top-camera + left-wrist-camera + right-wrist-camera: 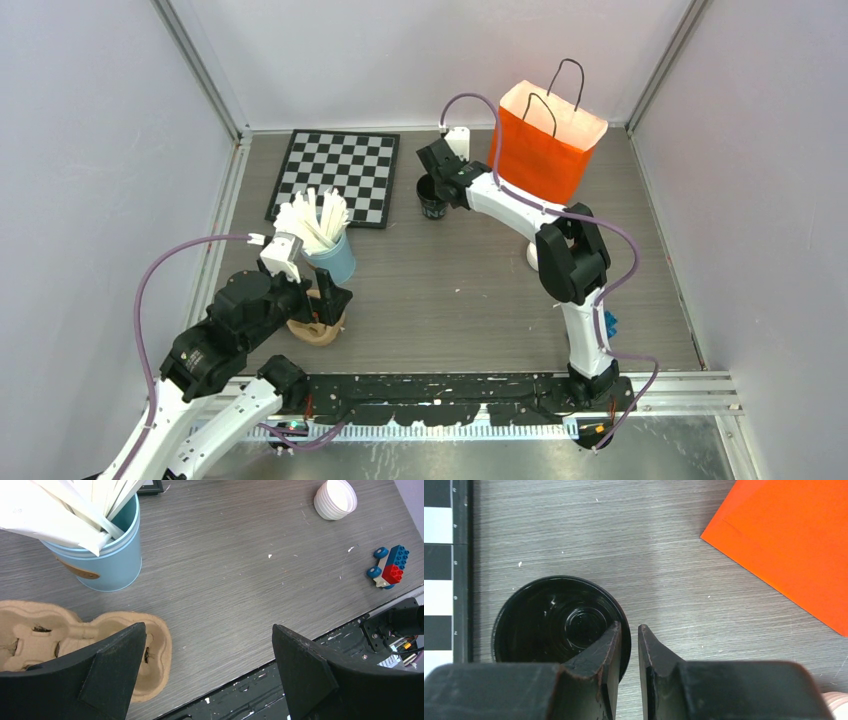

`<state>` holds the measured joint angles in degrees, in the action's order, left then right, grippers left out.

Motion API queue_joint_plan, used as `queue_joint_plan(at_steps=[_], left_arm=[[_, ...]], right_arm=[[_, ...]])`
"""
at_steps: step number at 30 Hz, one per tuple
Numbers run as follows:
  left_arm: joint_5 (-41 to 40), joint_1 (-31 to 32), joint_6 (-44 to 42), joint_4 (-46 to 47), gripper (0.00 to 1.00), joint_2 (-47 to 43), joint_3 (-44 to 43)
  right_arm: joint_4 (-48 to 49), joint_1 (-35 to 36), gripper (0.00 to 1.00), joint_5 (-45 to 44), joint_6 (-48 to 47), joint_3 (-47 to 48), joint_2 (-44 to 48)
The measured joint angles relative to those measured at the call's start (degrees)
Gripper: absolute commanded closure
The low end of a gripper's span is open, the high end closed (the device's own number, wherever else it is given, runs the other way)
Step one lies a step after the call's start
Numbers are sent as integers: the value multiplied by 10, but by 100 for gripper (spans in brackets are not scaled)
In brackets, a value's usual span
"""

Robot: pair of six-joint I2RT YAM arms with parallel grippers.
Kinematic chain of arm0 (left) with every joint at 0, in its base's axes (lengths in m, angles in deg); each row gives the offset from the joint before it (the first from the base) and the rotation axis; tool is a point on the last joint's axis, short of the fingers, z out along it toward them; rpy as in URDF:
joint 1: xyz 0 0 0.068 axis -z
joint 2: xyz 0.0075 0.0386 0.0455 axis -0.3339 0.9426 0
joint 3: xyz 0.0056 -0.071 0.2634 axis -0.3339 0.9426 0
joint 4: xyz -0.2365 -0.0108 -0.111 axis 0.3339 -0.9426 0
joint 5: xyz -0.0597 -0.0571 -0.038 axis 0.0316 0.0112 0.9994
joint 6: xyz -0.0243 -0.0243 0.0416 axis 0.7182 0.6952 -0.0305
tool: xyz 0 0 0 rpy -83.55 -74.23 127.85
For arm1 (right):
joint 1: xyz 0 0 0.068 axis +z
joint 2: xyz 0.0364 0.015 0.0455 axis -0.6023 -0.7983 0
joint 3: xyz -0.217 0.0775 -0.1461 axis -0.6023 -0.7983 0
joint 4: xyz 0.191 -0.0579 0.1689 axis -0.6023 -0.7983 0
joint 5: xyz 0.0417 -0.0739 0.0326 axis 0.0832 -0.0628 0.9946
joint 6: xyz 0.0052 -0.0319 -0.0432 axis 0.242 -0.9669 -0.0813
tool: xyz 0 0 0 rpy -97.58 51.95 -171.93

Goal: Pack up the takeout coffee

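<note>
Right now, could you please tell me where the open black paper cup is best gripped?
I'd pinch the rim wall of the black paper cup from above, one jaw inside, one outside: it stands upright, lidless, mouth open.

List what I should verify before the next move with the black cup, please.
1. Fingers of the right gripper straddle the rim of the black cup: ok.
2. Grip on the rim is firm: cannot tell.
3. Cup is capped with a lid: not ok, it is open.
4. The orange bag stands upright with its mouth open: ok.
5. The left gripper is open and holds nothing: ok.
</note>
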<state>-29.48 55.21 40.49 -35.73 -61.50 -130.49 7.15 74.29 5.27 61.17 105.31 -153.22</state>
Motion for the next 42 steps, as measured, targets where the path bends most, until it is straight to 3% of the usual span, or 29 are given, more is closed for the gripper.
queue_joint_plan(at_steps=[5,14,19,28,37,42], left_arm=[[0,0,0,0,1,0,0],[0,0,0,0,1,2,0],[0,0,0,0,1,5,0],[0,0,0,0,2,6,0],[0,0,0,0,1,7,0],[0,0,0,0,1,8,0]], right_arm=[[-9,0,81,-2,-2,0,-4],[-12,0,78,-12,-11,0,-4],[-12,0,83,-16,-17,1,-4],[-13,0,75,-19,-24,1,-4],[-13,0,82,-25,-32,2,-4],[-13,0,78,-25,-35,2,-4]])
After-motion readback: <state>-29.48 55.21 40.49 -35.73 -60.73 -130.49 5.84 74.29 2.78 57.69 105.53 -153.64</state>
